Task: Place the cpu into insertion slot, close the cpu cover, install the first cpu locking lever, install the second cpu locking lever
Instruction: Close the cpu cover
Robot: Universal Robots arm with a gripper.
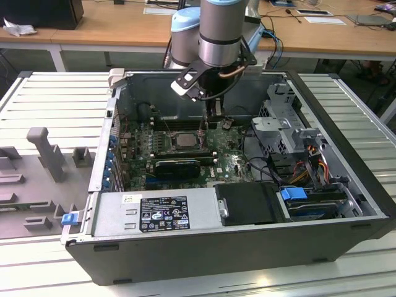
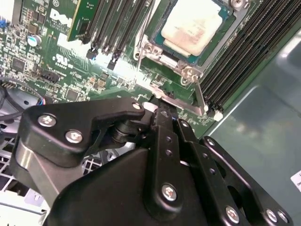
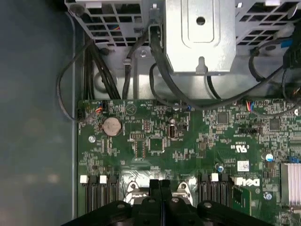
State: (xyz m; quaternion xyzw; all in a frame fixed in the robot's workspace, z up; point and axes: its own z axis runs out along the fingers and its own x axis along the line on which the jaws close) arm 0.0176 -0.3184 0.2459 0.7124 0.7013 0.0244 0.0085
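Mid-frame in the second wrist view, the gripper (image 2: pixel 162 110) is seen clenched beside the locking lever (image 2: pixel 200 96), judged springy and best pressed near its tip.

In the exterior view the open computer case (image 1: pixel 216 253) fills the middle of the frame, on a slatted table (image 1: pixel 55 93). Inside it, the circuit board (image 1: pixel 229 164) lies left of centre, with the cpu (image 1: pixel 184 140) seated in the insertion slot (image 1: pixel 198 147). The gripper (image 1: pixel 213 116) hangs just right of the slot, below the arm (image 1: pixel 219 31) at top centre. A drive cage (image 1: pixel 281 120) stands at the right, and a power supply (image 1: pixel 154 213) lies along the case's lower edge.
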